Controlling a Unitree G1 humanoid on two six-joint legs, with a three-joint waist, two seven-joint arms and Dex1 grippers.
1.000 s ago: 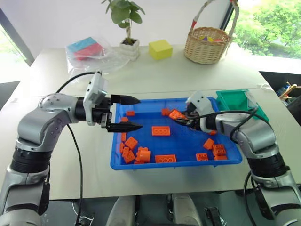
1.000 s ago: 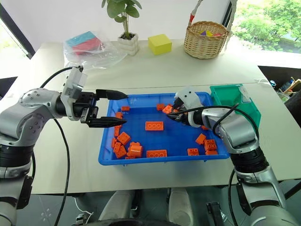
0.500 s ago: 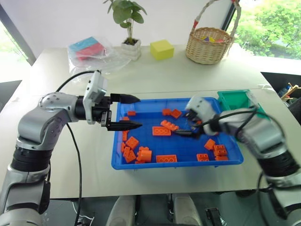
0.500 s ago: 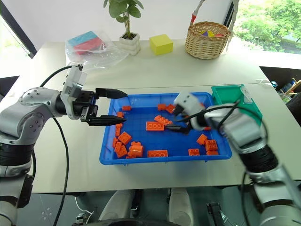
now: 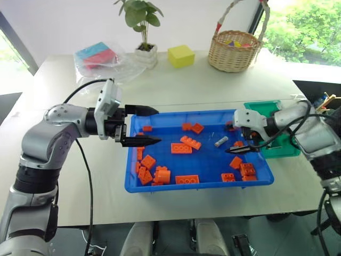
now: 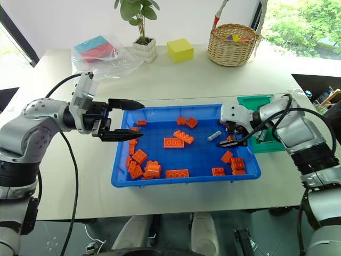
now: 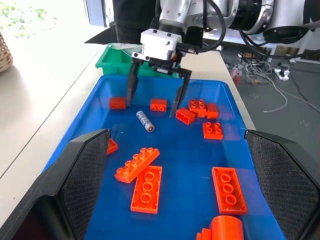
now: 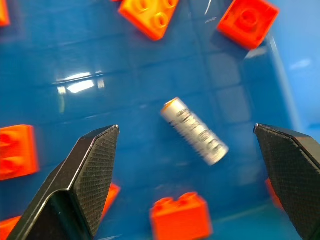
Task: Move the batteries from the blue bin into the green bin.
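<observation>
Batteries: one battery lies loose in blue bin, right of centre, among orange bricks. Right gripper hangs spread and empty just beside it; left gripper also spread, empty. Green bin contents unclear, so transfer looks unfinished

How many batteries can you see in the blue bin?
1. The battery lies loose on the floor of the blue bin, toward its right side, just left of the open right claw. Others could be hidden under the orange bricks.

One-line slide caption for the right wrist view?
Open right gripper poised above a silver battery lying loose on the blue bin floor among orange toy bricks.
</observation>
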